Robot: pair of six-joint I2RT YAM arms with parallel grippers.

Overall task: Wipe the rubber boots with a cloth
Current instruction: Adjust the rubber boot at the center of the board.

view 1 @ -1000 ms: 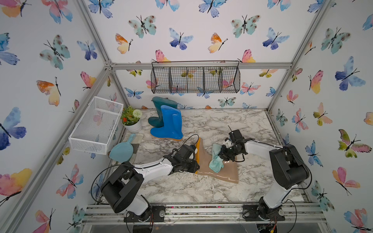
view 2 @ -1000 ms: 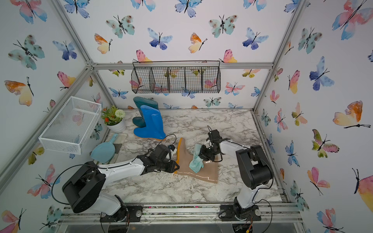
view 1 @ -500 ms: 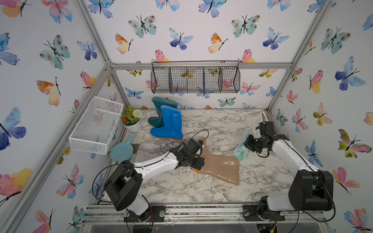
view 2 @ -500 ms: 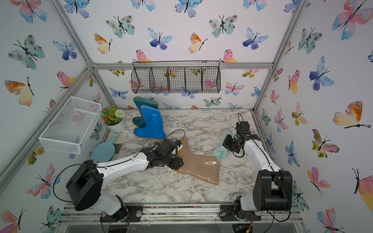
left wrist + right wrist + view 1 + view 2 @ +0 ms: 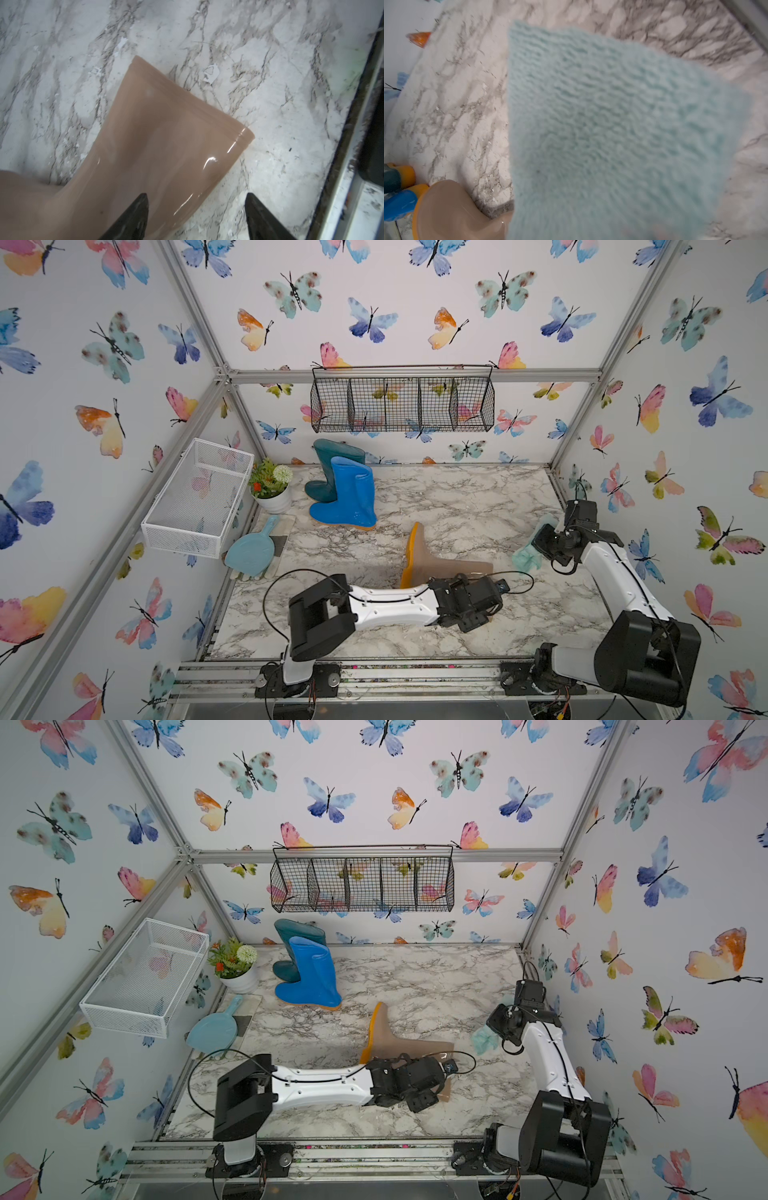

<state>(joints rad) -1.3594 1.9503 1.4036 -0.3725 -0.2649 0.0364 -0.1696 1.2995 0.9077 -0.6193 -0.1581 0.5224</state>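
So here's where it sits: the beige boot [image 5: 446, 566] is lying on its side in the middle of the tabletop [image 5: 457, 497], orange sole edge facing left. The left hand [image 5: 195, 195] hovers over the open end of the leg with its fingers spread, gripping nothing; one fingertip is above the boot, the other above bare marble. The right hand [image 5: 544, 541] is clenched on the cloth [image 5: 612, 124], off by the right wall and well apart from the boot, with the rag dangling loose. The blue boot [image 5: 349, 497] and teal boot [image 5: 328, 464] stand upright at the back, touching each other.

What worries me:
- Nothing is pinning the beige boot. It's glossy rubber on a slick surface, so a sideways wipe would probably just shove it along instead of cleaning it.
- If the left hand closes where it is, it only catches the thin edge of the leg, which can squirt out or fold.
- The left arm lies right across the boot, so the right hand could bump it coming in.
- A floppy rag can bunch up, so bare fingers end up rubbing.
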